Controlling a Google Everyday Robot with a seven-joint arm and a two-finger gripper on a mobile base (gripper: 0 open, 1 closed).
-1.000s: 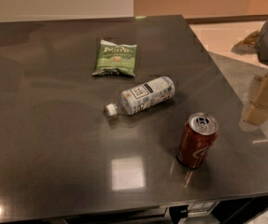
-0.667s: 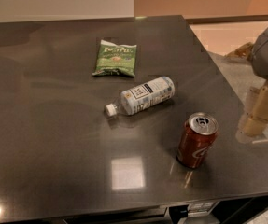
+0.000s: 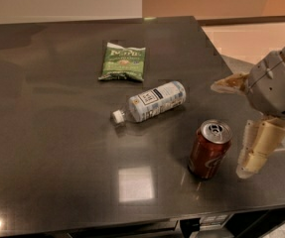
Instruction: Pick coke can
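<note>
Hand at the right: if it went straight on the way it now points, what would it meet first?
Probably the table, just right of the can: the hand points downward beside it. Depth is unclear.

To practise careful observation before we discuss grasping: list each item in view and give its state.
coke can: upright, not held.
plastic bottle: lying on its side, cap on.
chip bag: lying flat, looks unopened.
claw: low beside the coke can, on the picture's right, apart from it.
</note>
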